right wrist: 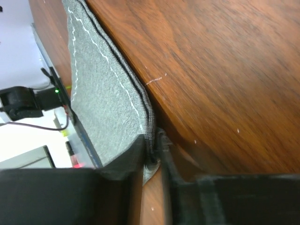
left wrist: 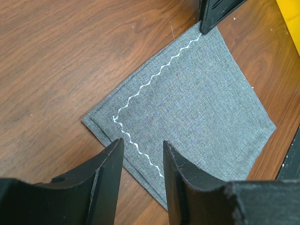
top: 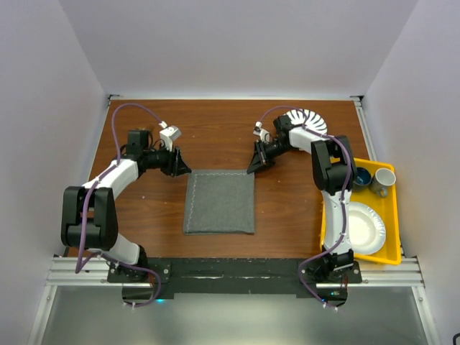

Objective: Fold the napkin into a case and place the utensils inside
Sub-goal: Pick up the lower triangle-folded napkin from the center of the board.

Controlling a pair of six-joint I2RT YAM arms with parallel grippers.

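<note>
Right gripper [right wrist: 152, 150] clenched on far right corner of napkin [top: 219, 201], layered hem pinched between jaws. Left gripper [left wrist: 143, 154] hovered at far left corner, jaws apart, grasping nothing. Napkin lay flat mid-table, squarish, apparently folded once; narrow case not yet formed, utensils not in view. Cloth dark grey, soft weave, white zigzag stitching. Table [top: 215, 129] glossy brown wood

Overhead camera looks down; both wrist cameras (close, low) share the napkin [left wrist: 197, 103]
</note>
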